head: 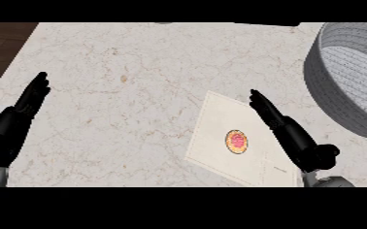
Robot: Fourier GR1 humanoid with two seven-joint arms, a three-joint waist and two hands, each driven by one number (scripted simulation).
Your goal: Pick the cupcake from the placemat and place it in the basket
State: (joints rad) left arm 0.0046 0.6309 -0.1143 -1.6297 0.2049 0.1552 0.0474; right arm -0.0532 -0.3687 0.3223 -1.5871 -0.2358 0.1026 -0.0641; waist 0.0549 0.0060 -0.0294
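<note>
Left hand (27,104) at the counter's left edge, fingers straight and pointing away from the robot, holding nothing; resting. Dark wood floor (13,39) shows past the counter's far-left corner.

Counter (122,77): pale marble-look top, cream with faint tan veins and a few rust-coloured flecks. It fills nearly the whole view.

Right of centre, toward the near edge: cream placemat (215,136), rectangular, lying skewed to the counter's edges. Faint lines near its near-right corner; no lettering readable there or anywhere else.

Cupcake (237,141) sits on the placemat, roughly at its middle; seen from above, orange rim with pink-red top.

Right hand (276,119) just right of the cupcake, over the placemat's right side. Fingers straight and together, pointing toward the far edge, thumb out to the right; grasping nothing.

Far right: grey basket (337,77), round wall, cut off by the view's edge, well apart from the placemat.
</note>
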